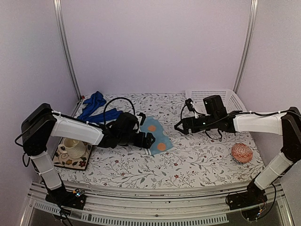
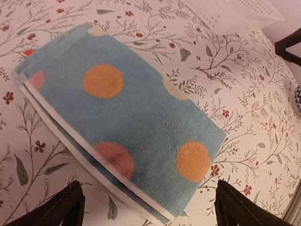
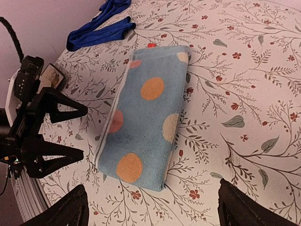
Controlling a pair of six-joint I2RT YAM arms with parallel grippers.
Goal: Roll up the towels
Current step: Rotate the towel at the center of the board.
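A light-blue towel (image 1: 157,136) with orange, red and cream dots lies folded flat mid-table; it also shows in the left wrist view (image 2: 127,113) and the right wrist view (image 3: 146,117). The royal-blue towel (image 1: 94,107) lies crumpled at the back left, also seen in the right wrist view (image 3: 101,26). My left gripper (image 1: 146,139) is open, empty, at the light-blue towel's left long edge. In the left wrist view (image 2: 148,207) its jaws stand wide apart. My right gripper (image 1: 180,126) is open and empty, hovering just right of the towel, and shows likewise in its own view (image 3: 153,207).
A cup on a patterned coaster (image 1: 72,149) sits at the near left. A pink-red patterned ball (image 1: 241,153) rests at the near right. A white perforated basket (image 1: 225,99) stands at the back right. The table wears a floral cloth (image 1: 197,155).
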